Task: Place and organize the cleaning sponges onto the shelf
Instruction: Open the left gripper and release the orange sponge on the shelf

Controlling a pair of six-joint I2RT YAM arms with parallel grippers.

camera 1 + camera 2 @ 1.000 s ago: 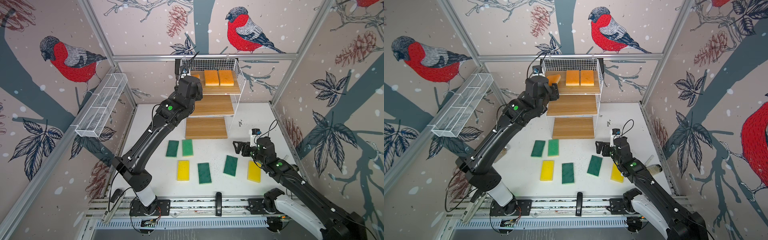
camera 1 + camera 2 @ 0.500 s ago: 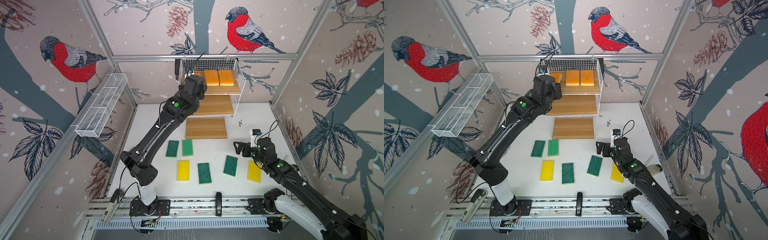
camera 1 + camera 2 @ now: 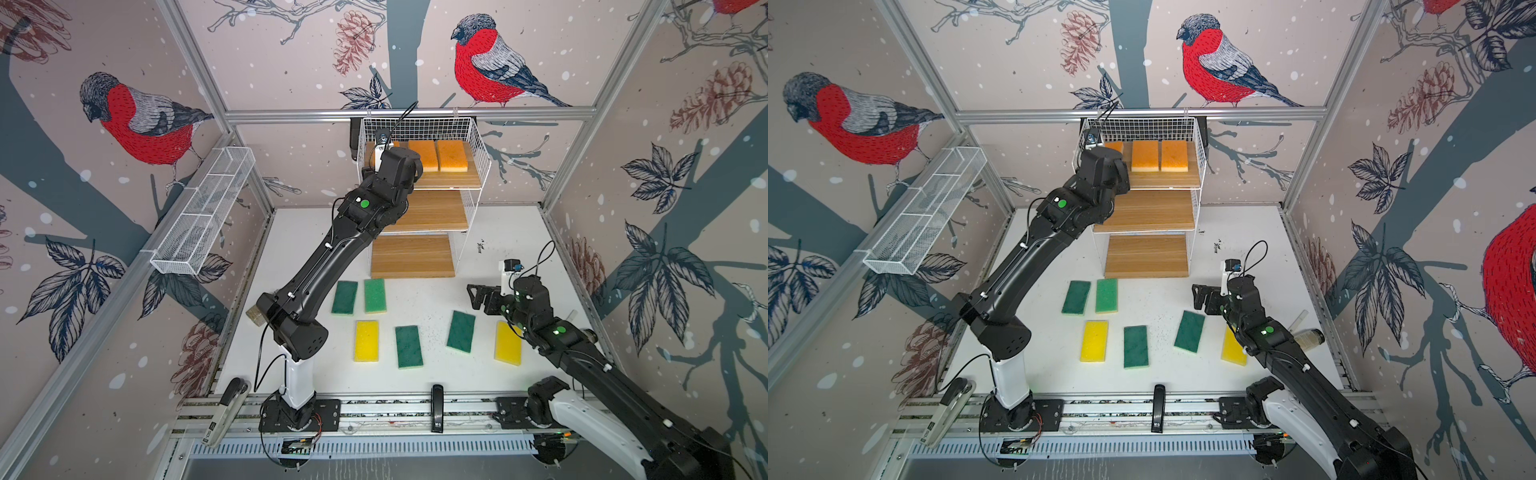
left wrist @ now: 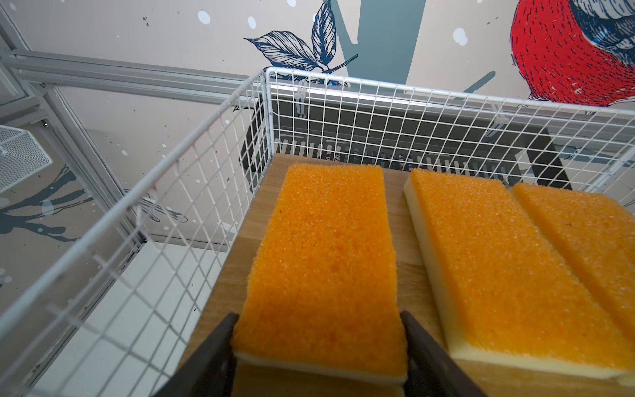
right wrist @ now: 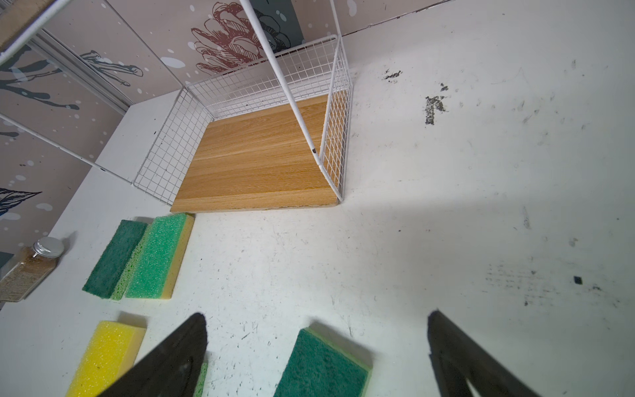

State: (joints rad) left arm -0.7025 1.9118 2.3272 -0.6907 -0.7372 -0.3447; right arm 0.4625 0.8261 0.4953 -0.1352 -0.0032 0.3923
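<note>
White tabletop (image 3: 424, 299): shelf's (image 4: 192, 192) top board (image 4: 409, 275) holds three orange sponges (image 4: 326, 257).

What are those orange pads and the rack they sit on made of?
The orange sponges: apparently foam, a grainy orange top over a smooth pale layer. The shelf: white-coated wire grid, probably metal, with matte wood-grain boards, perhaps laminate.

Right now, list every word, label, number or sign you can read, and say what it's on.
Nothing reads clearly.
Label on the grey handle: too small to read.
Pale marking on the black clip: blurred, unreadable.
Black marks on the table: smudges, no legible text.
</note>
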